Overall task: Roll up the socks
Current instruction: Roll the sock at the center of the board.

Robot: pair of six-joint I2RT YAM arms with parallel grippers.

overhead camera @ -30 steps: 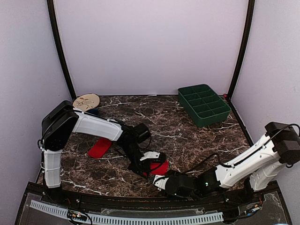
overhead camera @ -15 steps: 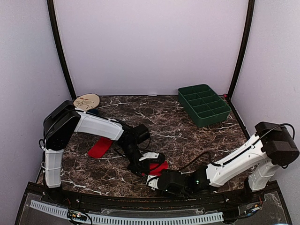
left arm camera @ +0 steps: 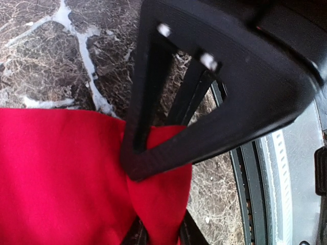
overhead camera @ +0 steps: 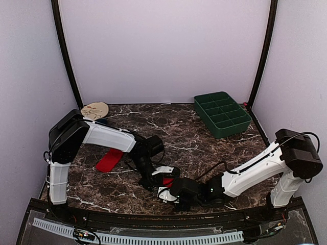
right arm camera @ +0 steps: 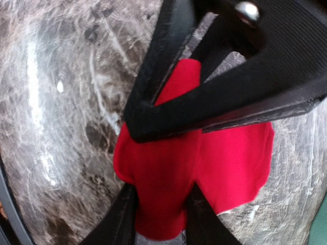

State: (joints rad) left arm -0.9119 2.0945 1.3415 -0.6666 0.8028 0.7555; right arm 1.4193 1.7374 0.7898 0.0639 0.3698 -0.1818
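The left hand (overhead camera: 155, 182) sits low over the near middle of the marbled surface (overhead camera: 199, 148), and the right hand (overhead camera: 172, 192) meets it from the right, the two almost touching. Between them lies the bunched red sock (overhead camera: 167, 181), only a small patch of it visible from above.

In the left wrist view, the left hand (left arm camera: 153, 204) is clamped on the sock (left arm camera: 51, 178). The cloth narrows to a pinched neck between the two black fingers (left arm camera: 153, 127) and spreads out wide and flat to the left on the surface (left arm camera: 46, 56).

In the right wrist view, the right hand (right arm camera: 153, 173) is closed around the same sock (right arm camera: 230, 163). A fold of red cloth is gathered between its fingers (right arm camera: 168, 117), and the rest fans out to the right on the surface (right arm camera: 61, 102).

A flat red sock (overhead camera: 108, 161) lies well apart to the left, beside the left arm's forearm, with neither hand on it. A green compartment tray (overhead camera: 223, 114) stands at the far right and a round wooden disc (overhead camera: 94, 110) at the far left corner.
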